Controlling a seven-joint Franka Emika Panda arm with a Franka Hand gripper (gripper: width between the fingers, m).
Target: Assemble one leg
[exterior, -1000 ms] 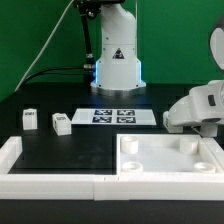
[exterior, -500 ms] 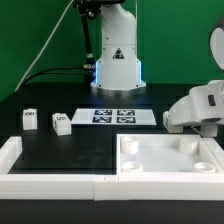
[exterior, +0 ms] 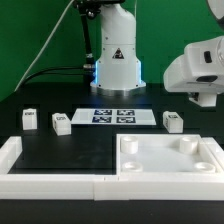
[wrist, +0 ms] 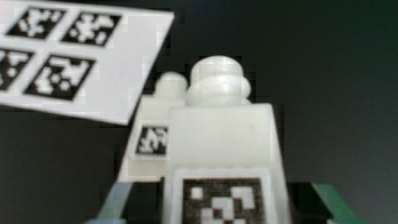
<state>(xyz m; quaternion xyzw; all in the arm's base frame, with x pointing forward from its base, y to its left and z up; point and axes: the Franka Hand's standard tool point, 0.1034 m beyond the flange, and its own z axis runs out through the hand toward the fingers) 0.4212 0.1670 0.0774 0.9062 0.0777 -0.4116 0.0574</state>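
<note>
Jaws pinched on a leg [wrist: 221, 140], as the wrist view has it: the white block fills the gap between the two dark fingers [wrist: 118, 204], its square tag facing the camera and its rounded peg pointing away. Beyond it a second leg [wrist: 164, 110] lies on the black counter [wrist: 338, 60], just beside the corner of the marker board [wrist: 71, 55]. In the exterior view that second leg [exterior: 173, 121] sits at three o'clock from the marker board [exterior: 112, 116] and at twelve o'clock from the large white tray [exterior: 170, 158]. The arm [exterior: 198, 68] hangs above it toward two o'clock, apart from it, and the pinched leg shows below the gripper there. A third leg [exterior: 30, 119] and a fourth leg [exterior: 62, 124] lie on their sides at nine o'clock from the board, near each other and well apart from the tray
</note>
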